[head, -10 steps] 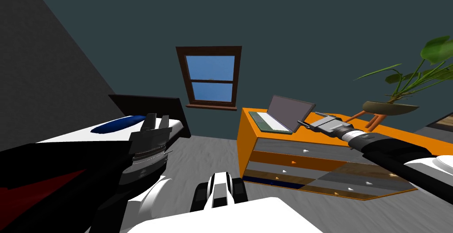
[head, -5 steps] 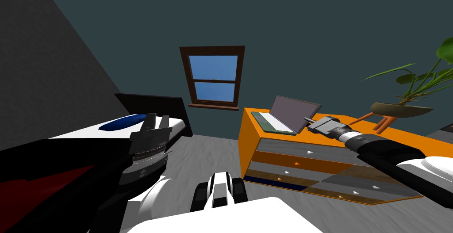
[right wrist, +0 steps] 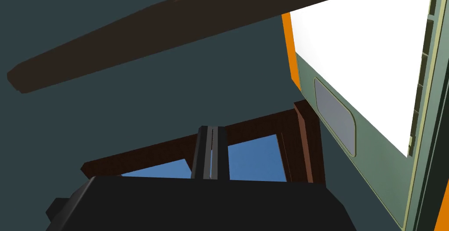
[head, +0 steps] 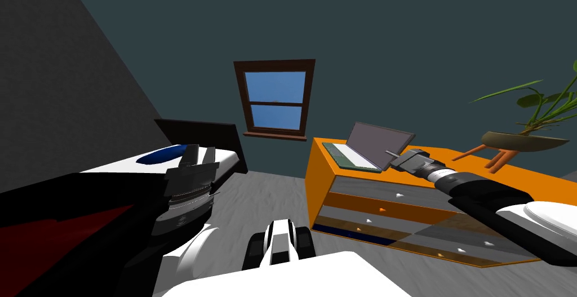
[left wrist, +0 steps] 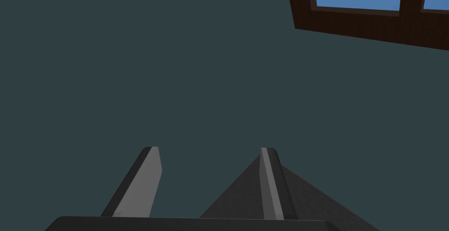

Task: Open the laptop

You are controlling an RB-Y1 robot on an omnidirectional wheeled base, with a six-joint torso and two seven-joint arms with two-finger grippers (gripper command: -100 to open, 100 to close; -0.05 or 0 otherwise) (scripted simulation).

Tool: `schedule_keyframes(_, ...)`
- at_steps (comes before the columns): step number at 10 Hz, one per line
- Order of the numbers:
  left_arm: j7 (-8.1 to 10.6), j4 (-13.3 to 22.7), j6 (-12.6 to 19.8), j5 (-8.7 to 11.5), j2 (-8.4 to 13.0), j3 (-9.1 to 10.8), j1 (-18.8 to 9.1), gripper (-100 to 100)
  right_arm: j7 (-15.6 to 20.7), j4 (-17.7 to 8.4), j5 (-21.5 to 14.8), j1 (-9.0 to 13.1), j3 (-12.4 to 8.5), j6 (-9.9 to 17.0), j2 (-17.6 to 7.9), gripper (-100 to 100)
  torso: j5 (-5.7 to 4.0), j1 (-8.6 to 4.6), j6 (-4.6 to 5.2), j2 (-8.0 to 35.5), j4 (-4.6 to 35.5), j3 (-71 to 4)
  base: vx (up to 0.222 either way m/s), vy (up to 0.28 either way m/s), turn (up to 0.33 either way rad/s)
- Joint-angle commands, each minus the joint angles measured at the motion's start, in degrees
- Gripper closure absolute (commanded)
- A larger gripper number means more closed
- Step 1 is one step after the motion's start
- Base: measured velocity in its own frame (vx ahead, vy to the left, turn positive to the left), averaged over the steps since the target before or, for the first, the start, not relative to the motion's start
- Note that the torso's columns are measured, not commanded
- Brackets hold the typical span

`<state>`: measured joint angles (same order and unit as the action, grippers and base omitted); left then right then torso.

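The laptop (head: 369, 146) stands open at the left end of an orange dresser (head: 394, 198), grey screen raised over a green base. My right gripper (head: 389, 153) is shut with nothing in it, its tips just by the lid's near edge. In the right wrist view the shut fingers (right wrist: 210, 147) point past the laptop's base (right wrist: 364, 66) with its white keyboard and grey trackpad (right wrist: 335, 114); the lid's dark edge (right wrist: 175, 26) crosses above. My left gripper (head: 200, 154) is held up at the left, open and holding nothing (left wrist: 209, 151).
A potted plant (head: 524, 127) on orange legs stands on the dresser's right part. A bed (head: 169, 158) with a dark headboard is at the left, below a wood-framed window (head: 276, 99). Grey floor lies between bed and dresser.
My right gripper's fingers have closed from open to shut beside the lid. The head view has shifted slightly, so my own view has moved. The laptop's lid stands as before.
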<state>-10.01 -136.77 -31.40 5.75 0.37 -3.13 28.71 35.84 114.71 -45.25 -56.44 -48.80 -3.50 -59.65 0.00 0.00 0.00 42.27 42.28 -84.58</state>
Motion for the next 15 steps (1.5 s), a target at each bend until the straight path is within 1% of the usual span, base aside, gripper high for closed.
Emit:
schedule_keyframes(1, 0.0, 0.0, 0.0, 0.0, 0.0, 0.0, 0.0, 0, -1.4, -1.0, 1.5, 0.3, 0.0, -0.4, -0.4, -100, -0.01, -0.06, 0.01, 0.0, 0.0, 0.0, -0.009, -0.015, -0.003)
schedule_keyframes(13, 0.0, 0.0, 0.0, 0.0, 0.0, 0.01, 0.0, 0, -12.6, -7.0, 12.0, 1.8, -0.7, -3.9, -3.6, -100, 0.0, -0.01, 0.0, 0.0, 0.0, 0.0, -0.015, -0.031, 0.001)
schedule_keyframes(14, 0.0, 0.0, 0.0, 0.0, 0.0, 0.01, 0.0, 0, -11.9, -6.7, 11.4, 1.7, -0.8, -3.7, -3.4, -100, 0.0, 0.0, 0.0, 0.0, 0.0, 0.0, -0.006, -0.014, 0.001)
schedule_keyframes(15, 0.0, 0.0, 0.0, 0.0, 0.0, 0.0, 0.0, 0, -12.1, -6.7, 11.5, 1.7, -0.8, -3.8, -3.5, -100, 0.01, 0.05, 0.0, 0.0, 0.0, 0.0, 0.0, 0.0, 0.0)
